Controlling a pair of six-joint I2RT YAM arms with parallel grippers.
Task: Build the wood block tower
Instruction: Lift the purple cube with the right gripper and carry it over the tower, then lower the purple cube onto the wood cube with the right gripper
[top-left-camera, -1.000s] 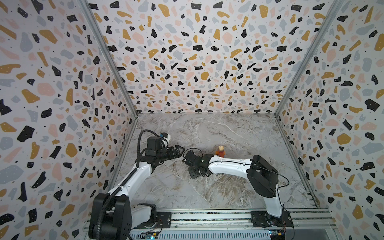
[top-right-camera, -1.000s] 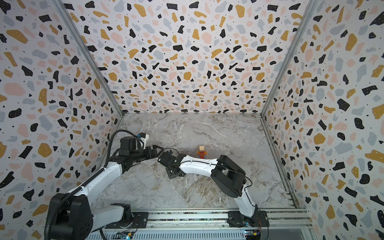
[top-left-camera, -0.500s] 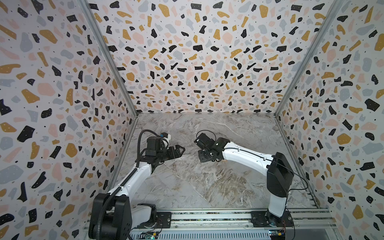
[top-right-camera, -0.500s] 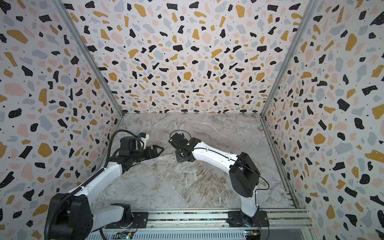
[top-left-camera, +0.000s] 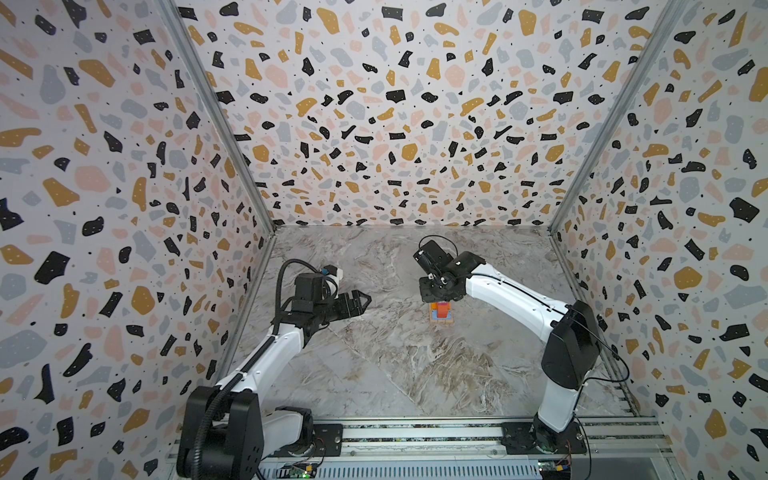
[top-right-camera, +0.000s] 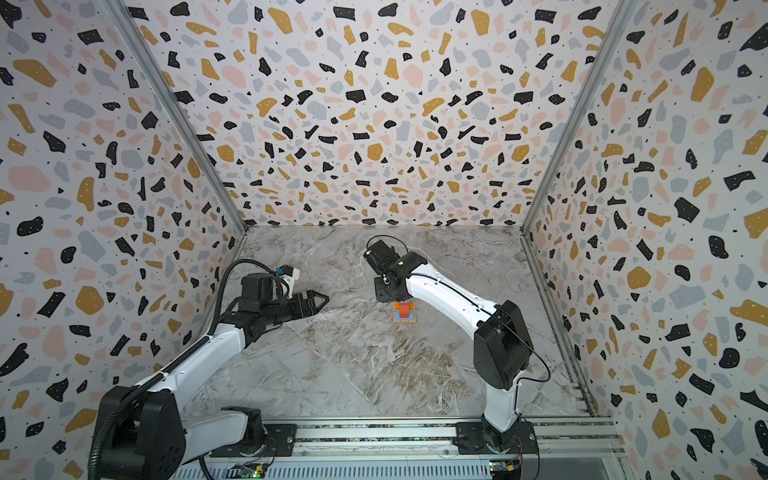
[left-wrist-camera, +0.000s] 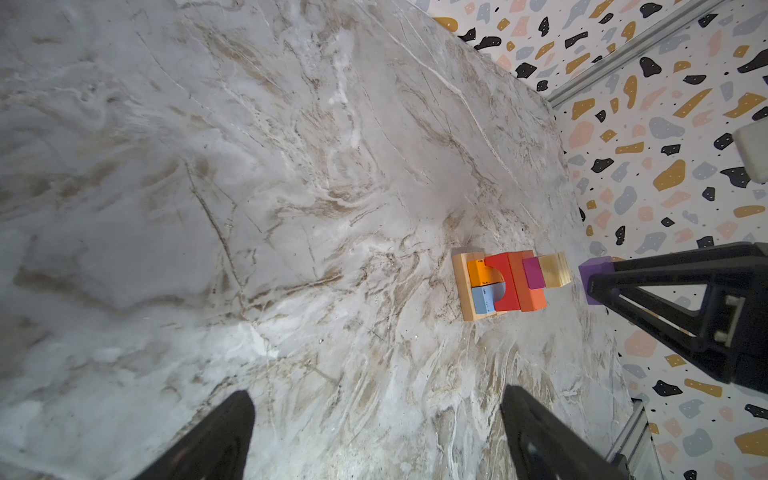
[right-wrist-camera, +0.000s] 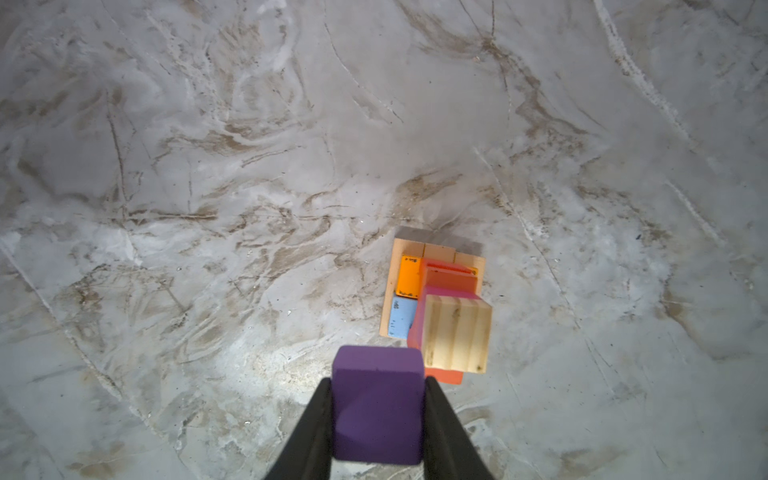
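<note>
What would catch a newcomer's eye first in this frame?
The small bright tower stands in the middle of the grey marble table. The right gripper holds a purple cube just above its top, not touching. The left gripper hovers open and empty off to the left, and loud terrazzo walls box everything in.

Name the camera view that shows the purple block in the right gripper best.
The right wrist view: the purple block fills the foreground, clamped in the right gripper. The left wrist view shows it small, partly behind the gripper. In both top views the gripper's body hides it.
</note>
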